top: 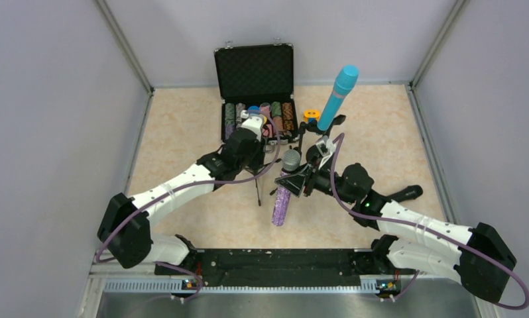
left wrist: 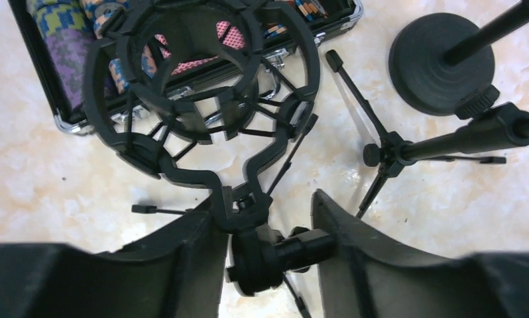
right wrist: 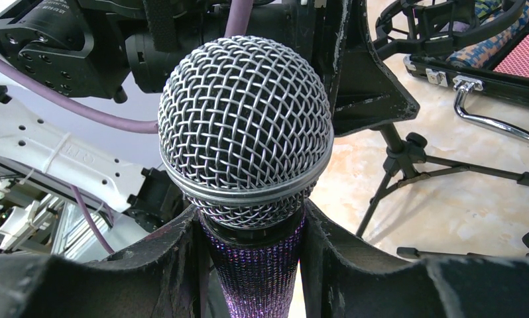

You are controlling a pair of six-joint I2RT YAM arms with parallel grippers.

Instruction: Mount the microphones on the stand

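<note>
The right claw (right wrist: 252, 218) was clamped on the purple mic (right wrist: 245, 119), both fingers (right wrist: 182, 258) pressed against the glittery body just under the grey mesh head. From above, this mic hung near the middle of the table (top: 182, 132), head toward the back and tail toward the arm bases, lifted off the surface as far as could be told.

The left claw (left wrist: 265, 205) sat at the foot of the mount (left wrist: 182, 173), a black ring cradle laced with cords. Its fingers flanked the swivel joint under the ring. The left one lay against the neck and the right one met the end of the joint's side bolt, so the claw looked closed on that joint. The ring itself was empty, and through it showed the open case (left wrist: 56, 112) with its rows of coloured chips.

The cyan mic (top: 338, 96) stood tilted in a clip, head up toward the back wall, just right of the case. A black mic (top: 408, 193) lay on the table just beside the right forearm; the colour of its end could not be made out.

Right of the mount on the table stood a tripod (left wrist: 389, 154), and beyond it a round base (left wrist: 441, 66) with a pole
</note>
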